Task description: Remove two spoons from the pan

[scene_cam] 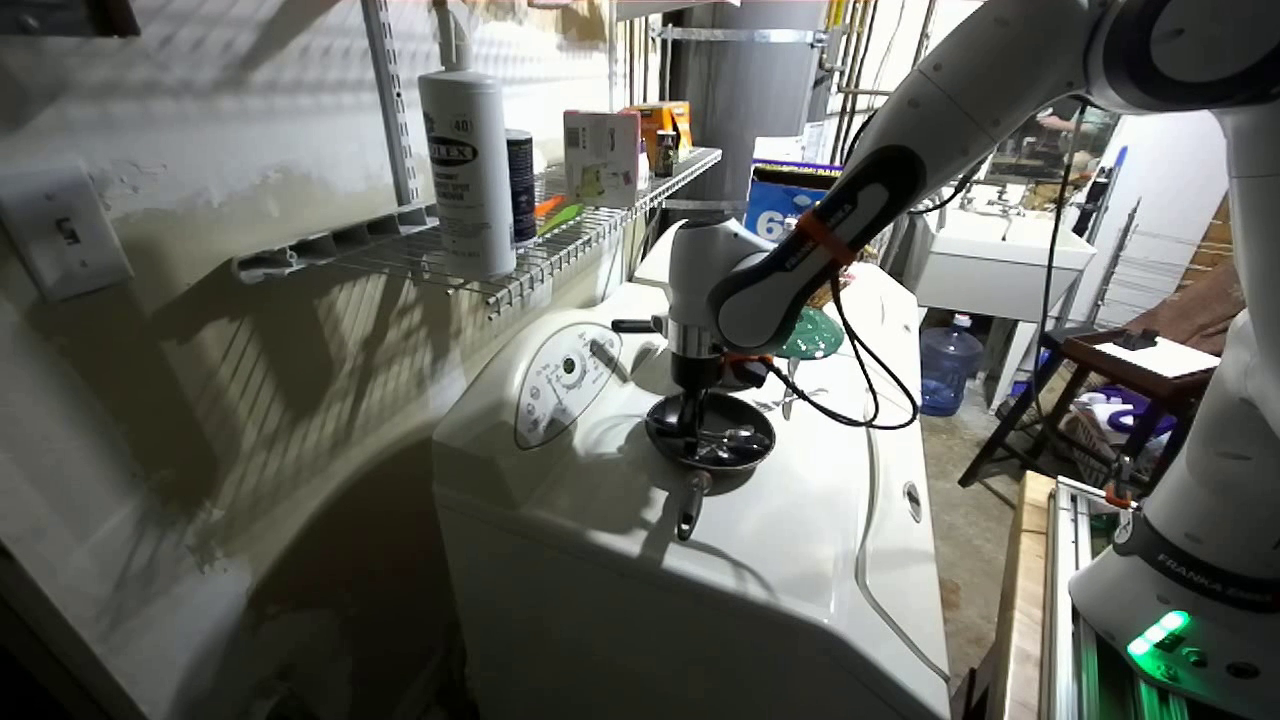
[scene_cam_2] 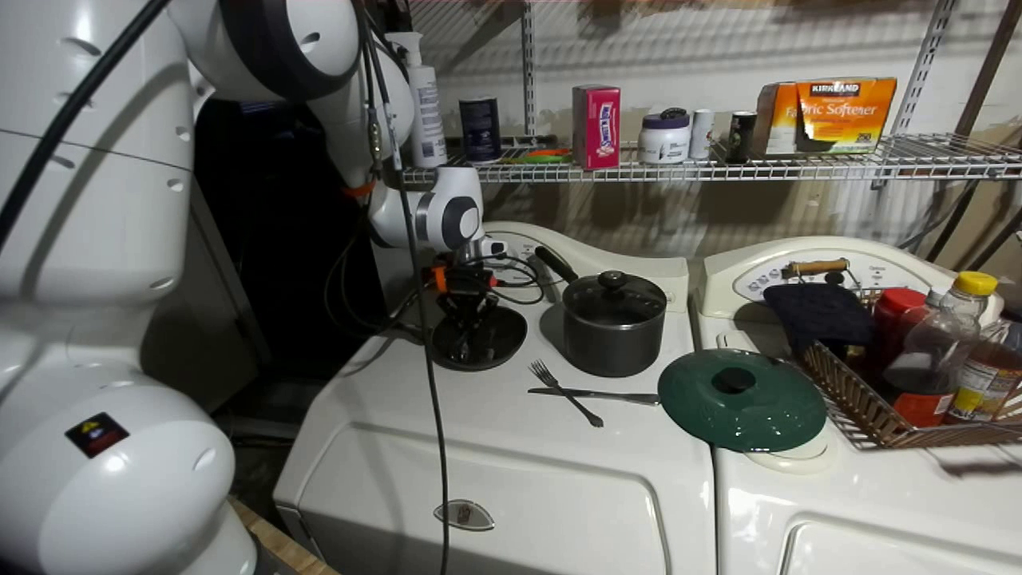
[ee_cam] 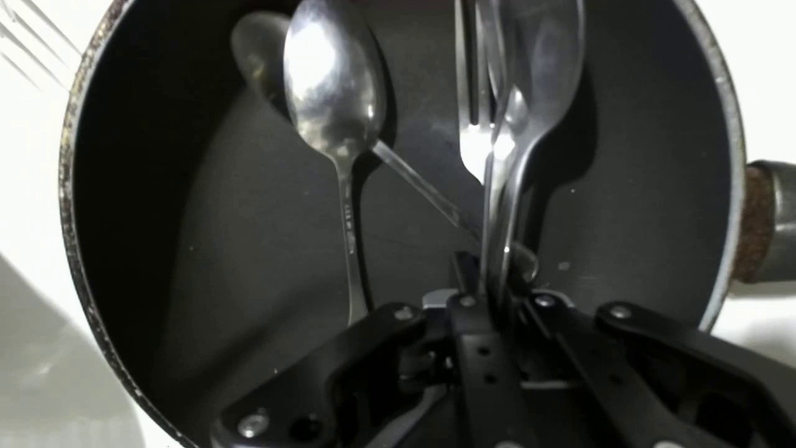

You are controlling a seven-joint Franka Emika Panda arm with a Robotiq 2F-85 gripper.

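White washer or dryer top, glossy, is carrying the entries below. Dark pot (scene_cam_2: 613, 343), lidded, is standing upright on it. Shallow dark pan (ee_cam: 261, 224), single-handled, is lying near the pot, apart from it, and is containing the pieces following. Black hand (ee_cam: 494, 274) is pointing down inside the pan, its jaws apparently gripping two thin handles together. Shiny held spoon (ee_cam: 550, 68) is forming one of that pair, bowl pointing away from the jaws; whether it is touching the floor of the pan cannot be told. Loose topmost spoon (ee_cam: 336, 106) is lying in the pan, its bowl covering the neck of an underlying spoon (ee_cam: 416, 180). Slender fork (ee_cam: 476, 140) is sharing the grip. Which two spoons the task is meaning is not showing. Handling, by judgement: polished metal is probably making each spoon light, stiff, slippery and hardly fragile; thin handles, just behind the neck, are offering the surest hold, while rounded bowls are inviting slips.
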